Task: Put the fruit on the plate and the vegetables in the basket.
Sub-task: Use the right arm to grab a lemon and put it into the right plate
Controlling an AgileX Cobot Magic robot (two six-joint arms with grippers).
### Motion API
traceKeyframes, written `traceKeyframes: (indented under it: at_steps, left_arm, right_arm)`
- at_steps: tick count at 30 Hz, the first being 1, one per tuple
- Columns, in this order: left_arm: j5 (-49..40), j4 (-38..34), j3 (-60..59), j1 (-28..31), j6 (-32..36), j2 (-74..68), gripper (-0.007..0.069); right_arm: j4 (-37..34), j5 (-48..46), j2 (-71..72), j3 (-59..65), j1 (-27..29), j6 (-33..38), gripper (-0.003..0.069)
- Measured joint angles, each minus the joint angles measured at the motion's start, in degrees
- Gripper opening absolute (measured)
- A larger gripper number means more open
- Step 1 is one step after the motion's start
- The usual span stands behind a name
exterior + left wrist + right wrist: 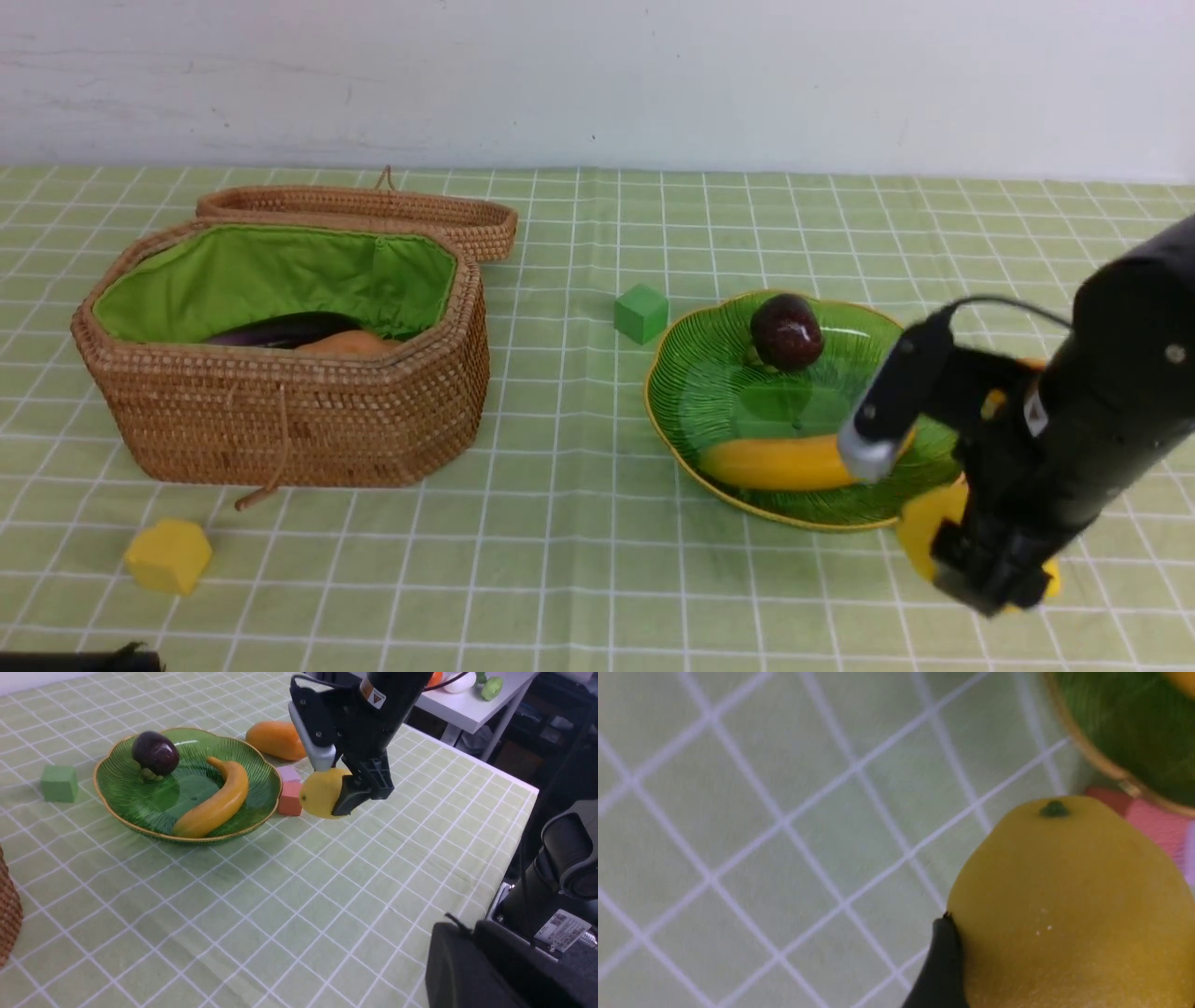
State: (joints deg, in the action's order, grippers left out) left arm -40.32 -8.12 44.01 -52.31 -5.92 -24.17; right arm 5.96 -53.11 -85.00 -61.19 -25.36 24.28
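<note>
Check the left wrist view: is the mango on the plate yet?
No, the mango lies on the cloth outside the plate.

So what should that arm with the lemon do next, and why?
Probably lift the lemon a little and carry it over the rim of the plate. The right gripper has its fingers against the lemon, which is just outside the plate. The banana and mangosteen already lie on the plate, with bare glass between them.
</note>
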Motion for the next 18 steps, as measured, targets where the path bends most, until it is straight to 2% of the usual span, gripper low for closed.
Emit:
traceKeyframes:
  at_steps: [3,6,11,18]
  left_arm:
    - [2.69,0.66,0.0,0.0,0.01,0.0,0.0039]
    - [5.77,1.88,0.0,0.0,0.06,0.0,0.0039]
    - [9.6,4.67,0.0,0.0,0.08,0.0,0.0039]
    - [10.57,5.23,0.0,0.0,0.08,0.0,0.0046]
  right_arm:
    - [-0.72,6.54,-0.06,-3.92,0.0,-9.42,0.0586]
    - [-1.81,15.76,-2.72,-6.3,0.0,-14.73,0.0586]
    - [-2.02,27.69,-10.91,-9.38,0.0,-16.87,0.0586]
    - [0.17,30.72,-20.25,-13.24,0.0,-18.1,0.0589]
